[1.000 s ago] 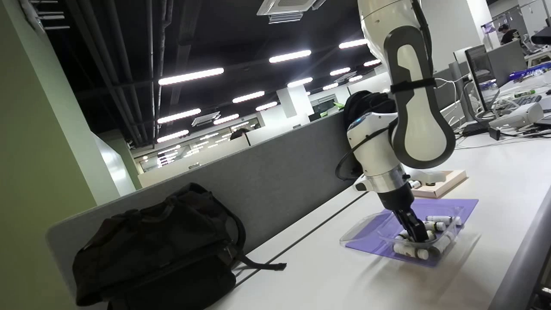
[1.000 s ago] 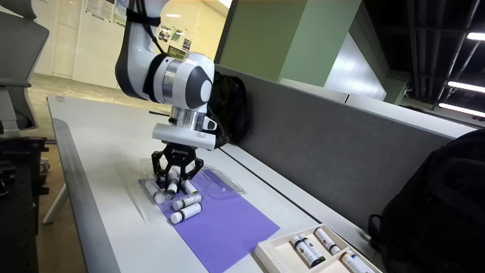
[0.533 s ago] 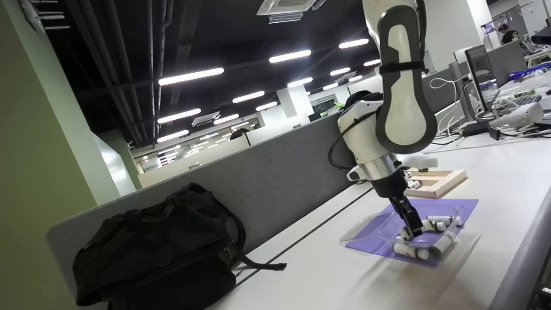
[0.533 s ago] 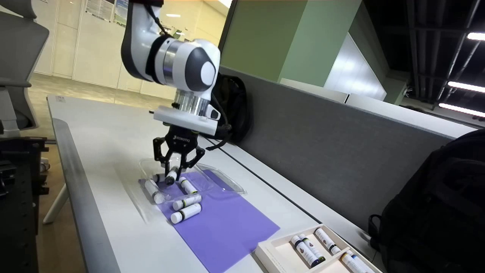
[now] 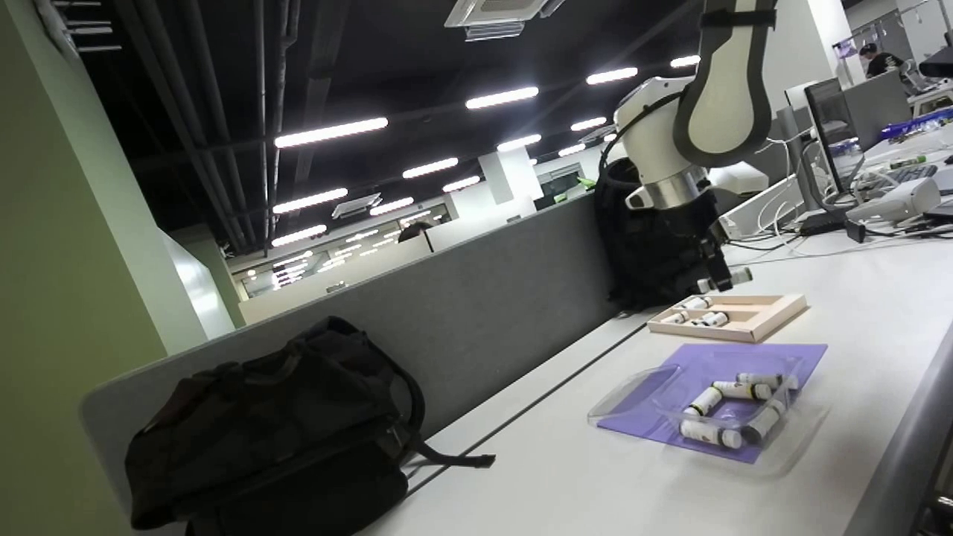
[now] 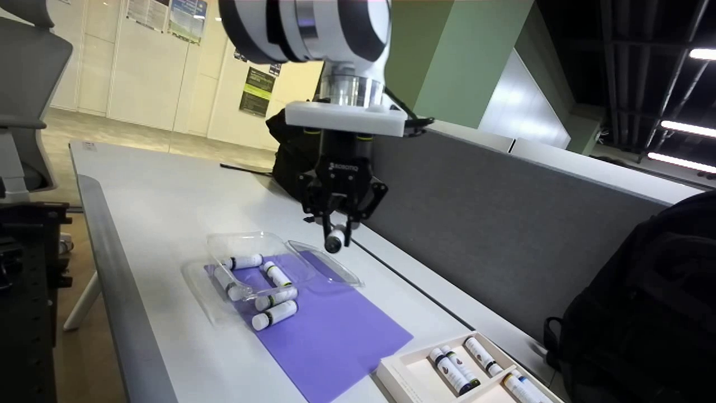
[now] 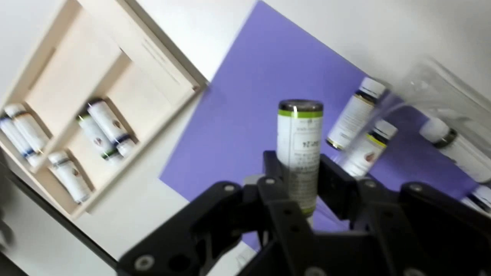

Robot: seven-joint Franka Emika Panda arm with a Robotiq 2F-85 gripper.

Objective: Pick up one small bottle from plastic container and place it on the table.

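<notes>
Small bottle (image 7: 300, 147): raised off the worktop (image 6: 168, 193), higher than the plastic container (image 6: 240, 240), apart from it.
End effector (image 6: 337, 236): clamped on small bottle.
Several bottles (image 6: 278, 275): lying inside plastic container.
Purple mat (image 6: 338, 330): partly beneath plastic container.

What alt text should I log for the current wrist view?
A claw grips a small bottle, a purple mat behind it. At left, a pale divided tray holds five bottles; at right, more bottles lie by a clear plastic container; which are inside is hard to tell.
</notes>
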